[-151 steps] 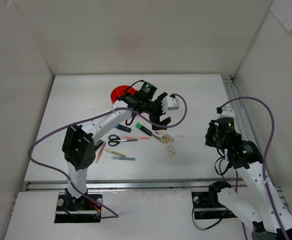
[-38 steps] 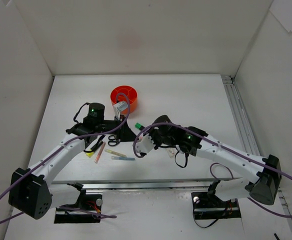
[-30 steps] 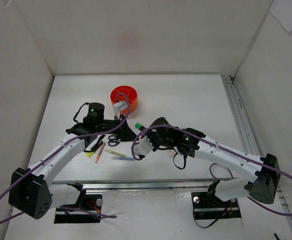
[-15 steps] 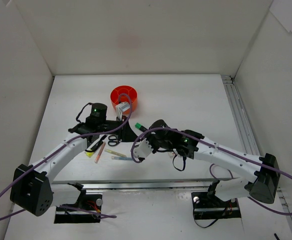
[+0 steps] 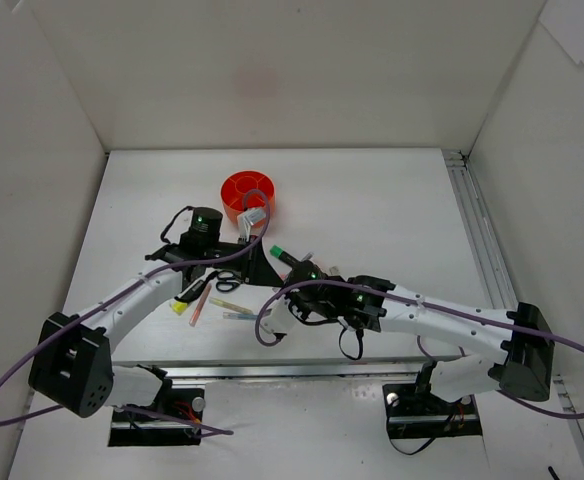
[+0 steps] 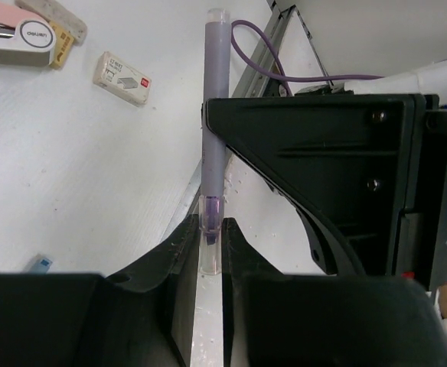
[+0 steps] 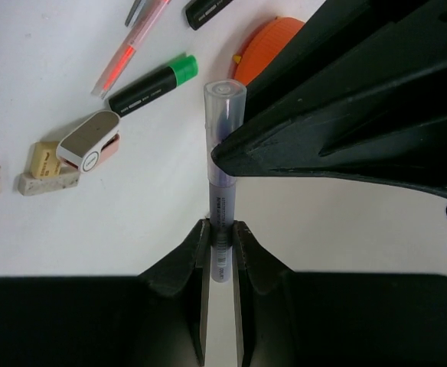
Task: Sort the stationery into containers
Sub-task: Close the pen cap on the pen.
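desk (image 5: 392, 210): white, flat
far middle: orange organiser (image 5: 249, 192)
centre: scissors (image 5: 228, 281), green highlighter (image 7: 151, 84), thin pens (image 5: 200, 308), small erasers (image 6: 122, 78)

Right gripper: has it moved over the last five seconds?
Yes. The right gripper went left, from the table's right rail toward the orange organiser.

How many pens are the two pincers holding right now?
1. A purple pen in both pincers at once, near the green-capped marker. Both grips show clearly; loose pens aren't counted.
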You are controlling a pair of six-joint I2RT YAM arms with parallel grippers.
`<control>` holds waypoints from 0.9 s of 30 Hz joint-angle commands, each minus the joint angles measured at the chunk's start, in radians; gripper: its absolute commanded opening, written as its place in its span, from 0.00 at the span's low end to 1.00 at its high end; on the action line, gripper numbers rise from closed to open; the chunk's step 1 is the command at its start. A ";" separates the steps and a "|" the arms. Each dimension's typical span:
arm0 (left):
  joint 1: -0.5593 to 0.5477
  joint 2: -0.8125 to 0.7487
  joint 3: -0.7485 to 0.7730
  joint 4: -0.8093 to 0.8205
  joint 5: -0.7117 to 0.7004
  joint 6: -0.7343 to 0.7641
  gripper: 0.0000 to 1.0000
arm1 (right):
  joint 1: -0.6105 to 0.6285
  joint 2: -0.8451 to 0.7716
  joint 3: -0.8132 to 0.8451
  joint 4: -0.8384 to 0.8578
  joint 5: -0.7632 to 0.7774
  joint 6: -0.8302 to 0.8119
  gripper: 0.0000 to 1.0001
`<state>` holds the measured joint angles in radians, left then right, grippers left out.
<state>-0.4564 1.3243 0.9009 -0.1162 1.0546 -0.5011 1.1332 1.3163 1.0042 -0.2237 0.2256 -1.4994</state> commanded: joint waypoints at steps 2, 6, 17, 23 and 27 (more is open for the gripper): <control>0.001 -0.026 0.026 0.108 -0.048 -0.051 0.00 | 0.060 -0.003 -0.013 0.072 0.037 -0.025 0.00; 0.001 -0.019 0.032 0.108 -0.080 -0.074 0.00 | 0.106 -0.031 -0.048 0.101 0.052 -0.044 0.00; 0.038 0.042 0.078 0.455 -0.114 -0.197 0.00 | 0.195 -0.035 -0.050 0.077 -0.038 0.010 0.00; 0.048 0.150 0.213 0.513 -0.054 -0.238 0.00 | 0.224 -0.020 -0.052 0.040 -0.109 0.047 0.00; 0.048 0.188 0.236 0.513 -0.044 -0.248 0.00 | 0.232 -0.023 -0.044 0.043 -0.100 0.062 0.00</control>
<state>-0.4408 1.5318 1.0008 0.0875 1.1084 -0.7132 1.2533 1.2942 0.9329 -0.2169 0.3729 -1.4582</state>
